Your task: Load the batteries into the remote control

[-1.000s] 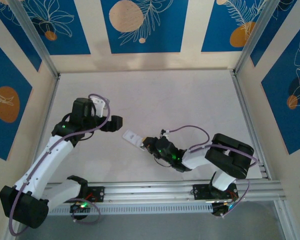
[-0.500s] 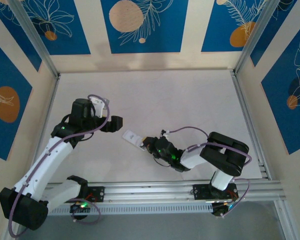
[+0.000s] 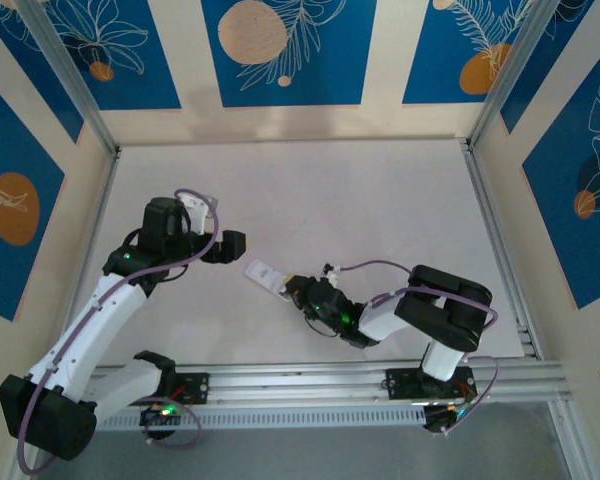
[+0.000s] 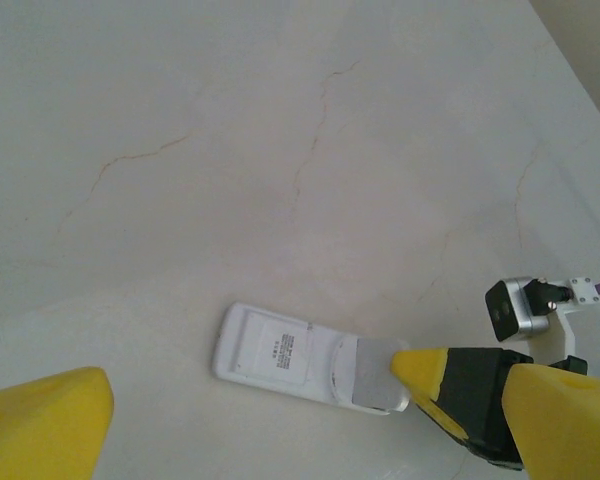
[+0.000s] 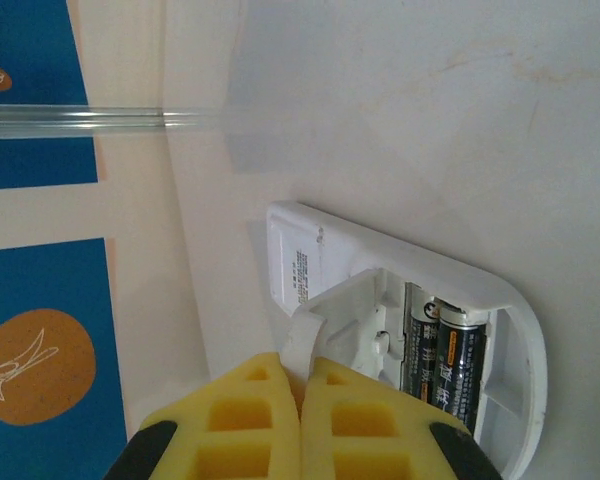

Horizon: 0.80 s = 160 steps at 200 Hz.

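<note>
While right claw (image 5: 298, 375) meets remote control (image 5: 325, 262), open table (image 3: 365, 195) all around

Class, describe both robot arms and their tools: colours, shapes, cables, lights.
Both the left arm and right arm have white links and chunky black joints. A thin purple cable loops along each, and a small green light glows on each. The left tool and right tool have black bodies with yellow fingers; the right one's show square pockets.
</note>
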{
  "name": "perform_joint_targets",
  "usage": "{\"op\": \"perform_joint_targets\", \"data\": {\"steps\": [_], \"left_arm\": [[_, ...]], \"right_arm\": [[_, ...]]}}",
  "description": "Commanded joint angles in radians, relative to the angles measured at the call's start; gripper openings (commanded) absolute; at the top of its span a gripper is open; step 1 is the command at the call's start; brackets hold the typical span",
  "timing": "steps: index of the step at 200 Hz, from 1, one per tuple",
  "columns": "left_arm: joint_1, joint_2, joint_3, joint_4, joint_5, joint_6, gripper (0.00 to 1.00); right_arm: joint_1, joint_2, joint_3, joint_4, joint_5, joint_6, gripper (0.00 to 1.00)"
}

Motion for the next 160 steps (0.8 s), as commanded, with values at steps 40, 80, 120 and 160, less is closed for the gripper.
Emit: {"op": "perform_joint_targets", "data": {"steps": [40,80,120,160], "left_arm": [[0.014,0.007,-0.002,0.023,0.027,-0.021,1.00],[0.014,0.008,0.000,0.020,0.028,-0.020,1.00],[0.014,-0.002,-0.003,0.012,0.022,-0.017,1.00],[0.014,-0.004,-0.006,0.011,0.024,-0.018,1.00]], "right_arm": [[0.019,-0.060,-0.004,-0.283,0.017,0.035,0.01],[0.019,-0.042,0.006,-0.260,0.011,0.011,0.01],[0.016,0.024,0.005,-0.179,-0.016,0.027,0.02],[0.021,0.043,-0.006,-0.178,-0.024,0.061,0.03]]}}
